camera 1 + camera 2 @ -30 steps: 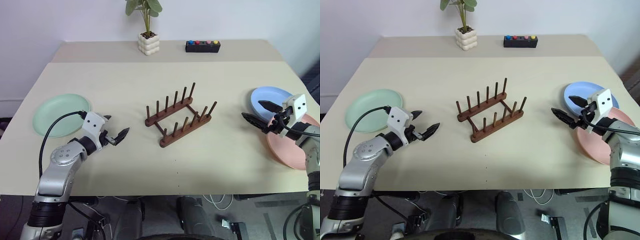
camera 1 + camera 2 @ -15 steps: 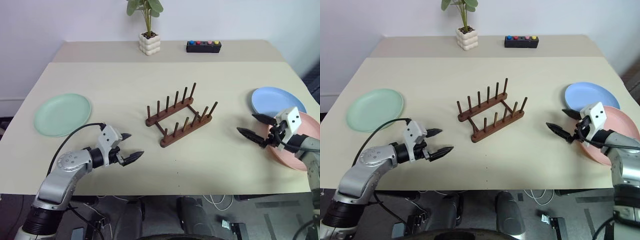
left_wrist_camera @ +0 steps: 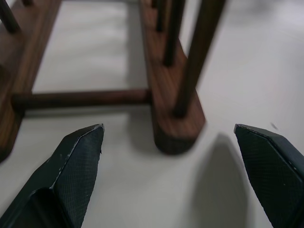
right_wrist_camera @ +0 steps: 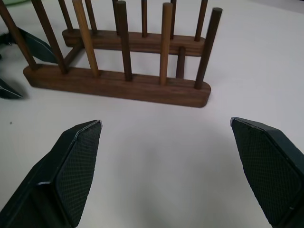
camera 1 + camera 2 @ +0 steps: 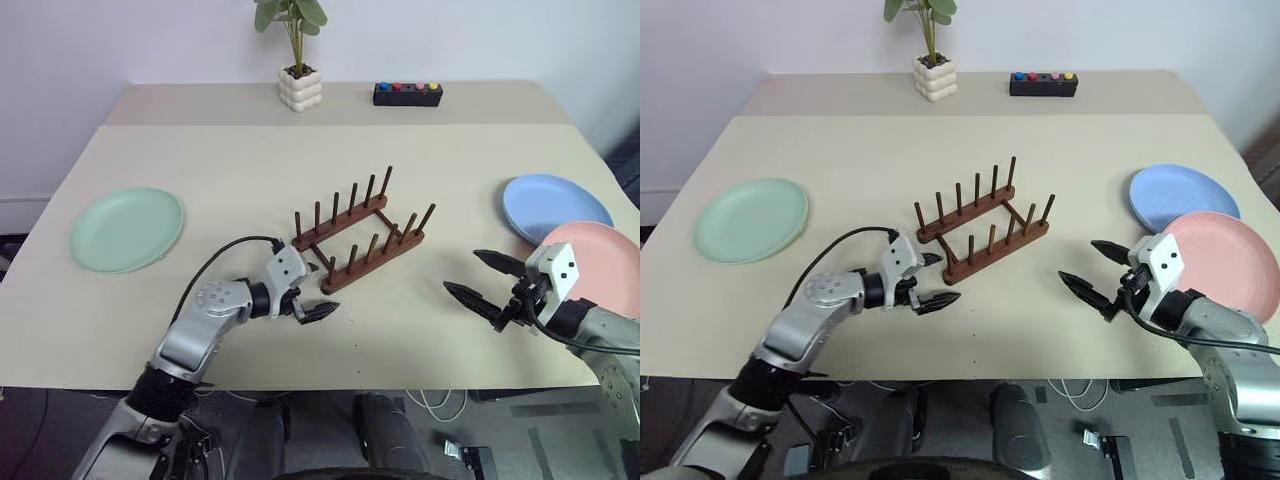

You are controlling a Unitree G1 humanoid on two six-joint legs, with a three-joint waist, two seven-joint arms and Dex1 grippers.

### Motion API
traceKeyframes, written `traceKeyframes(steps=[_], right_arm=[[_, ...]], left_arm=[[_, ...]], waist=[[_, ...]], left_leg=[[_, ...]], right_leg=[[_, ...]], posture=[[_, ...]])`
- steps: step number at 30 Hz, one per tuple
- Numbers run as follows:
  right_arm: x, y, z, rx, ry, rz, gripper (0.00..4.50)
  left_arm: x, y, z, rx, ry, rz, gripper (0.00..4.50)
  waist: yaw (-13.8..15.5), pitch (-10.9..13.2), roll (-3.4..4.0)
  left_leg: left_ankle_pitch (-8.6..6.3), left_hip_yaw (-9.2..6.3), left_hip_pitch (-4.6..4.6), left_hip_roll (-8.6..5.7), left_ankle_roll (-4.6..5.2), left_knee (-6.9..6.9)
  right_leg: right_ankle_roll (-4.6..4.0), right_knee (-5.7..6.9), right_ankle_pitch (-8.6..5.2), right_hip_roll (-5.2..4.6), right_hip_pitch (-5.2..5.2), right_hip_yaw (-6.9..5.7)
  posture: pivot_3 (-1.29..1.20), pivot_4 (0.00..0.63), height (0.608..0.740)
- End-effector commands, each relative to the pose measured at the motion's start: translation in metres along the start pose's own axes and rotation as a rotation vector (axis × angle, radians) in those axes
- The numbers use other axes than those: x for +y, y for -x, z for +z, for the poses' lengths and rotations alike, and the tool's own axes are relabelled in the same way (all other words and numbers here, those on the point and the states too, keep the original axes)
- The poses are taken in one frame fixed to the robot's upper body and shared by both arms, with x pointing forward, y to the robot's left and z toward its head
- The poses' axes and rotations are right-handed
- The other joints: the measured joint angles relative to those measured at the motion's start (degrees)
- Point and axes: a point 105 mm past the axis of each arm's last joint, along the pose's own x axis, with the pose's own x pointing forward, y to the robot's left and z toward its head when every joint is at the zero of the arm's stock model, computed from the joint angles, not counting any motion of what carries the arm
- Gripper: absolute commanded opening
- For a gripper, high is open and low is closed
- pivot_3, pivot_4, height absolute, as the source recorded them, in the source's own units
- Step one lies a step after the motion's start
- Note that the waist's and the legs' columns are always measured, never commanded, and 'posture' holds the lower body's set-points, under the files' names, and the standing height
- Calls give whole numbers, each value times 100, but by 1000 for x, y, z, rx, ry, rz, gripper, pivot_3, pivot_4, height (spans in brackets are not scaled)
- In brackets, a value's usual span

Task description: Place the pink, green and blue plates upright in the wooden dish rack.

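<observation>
left wrist: rack (image 3: 175, 128) between open tool (image 3: 171, 156)

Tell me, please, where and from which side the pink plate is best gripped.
Probably by its rim, on the edge nearest the right pincer. The pink plate lies flat on the table, so only its thin raised edge offers a hold. The far side looks awkward, because the blue plate sits close there.
</observation>
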Motion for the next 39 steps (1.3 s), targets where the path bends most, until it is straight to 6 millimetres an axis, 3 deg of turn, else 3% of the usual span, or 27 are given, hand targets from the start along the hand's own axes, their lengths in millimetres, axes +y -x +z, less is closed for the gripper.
traceKeyframes(steps=[1, 5, 7, 12, 17, 24, 29, 36, 37, 39], right_arm=[[14, 1, 7, -13, 3, 38, 4500], [27, 5, -2, 28, -19, 75, 4500], [29, 4, -3, 26, -22, 72, 4500], [31, 5, -5, 22, -35, 55, 4500], [33, 8, -12, 27, -46, 33, 4500], [37, 12, -16, 9, -64, -24, 4500], [41, 15, -18, 3, -72, -55, 4500], [41, 17, -19, -10, -71, -98, 4500], [41, 17, -20, -10, -70, -99, 4500], [39, 17, -19, -12, -66, -100, 4500]], left_arm=[[1, -4, -9, 22, 23, 37, 3627], [2, 0, -13, 21, 14, 54, 1562], [3, 3, -14, 29, -11, 45, 746], [12, 3, -7, 34, -115, -23, 744], [28, -12, 21, -20, -227, -217, 744], [32, -35, 37, -44, -312, -380, 744], [33, -47, 36, -32, -379, -406, 744], [34, -55, 40, -35, -327, -427, 744], [35, -54, 39, -34, -317, -429, 1802], [40, -53, 39, -33, -324, -395, 2630]], waist=[[39, -1, -1], [83, -2, -1], [75, -2, -1], [86, -2, -2], [127, -1, -6], [106, -1, -6], [91, 1, -8], [108, 1, -9], [105, 1, -9], [104, 1, -9]], left_leg=[[0, 0, 1, 0, 0, 0], [0, 0, 2, 0, 0, -1], [0, 1, 2, 0, 0, -2], [0, 2, 5, 1, 0, -3], [0, 0, -10, 0, 0, 8], [-1, -2, -59, -3, 2, -3], [-1, -6, -61, -2, 3, 1], [-1, -6, -63, -3, 3, 6], [-1, -5, -63, -3, 3, 6], [-1, -6, -62, -2, 3, 4]], right_leg=[[0, 0, 0, 0, 1, 0], [-1, -2, -1, 0, 1, 0], [-1, -3, -1, 0, 0, 1], [-3, -2, -2, 0, 0, 0], [-3, -6, -1, 0, -5, -5], [15, -6, 5, 0, -55, -6], [12, 0, 2, 4, -59, -7], [8, -2, 0, 3, -56, -6], [9, -1, 1, 3, -56, -6], [9, 0, 1, 3, -56, -6]], posture=[[0, 150, 730], [0, 150, 730], [0, 150, 730], [0, 150, 730], [0, 150, 730], [0, 150, 730], [0, 150, 730], [0, 150, 730], [0, 150, 730], [0, 150, 730]])
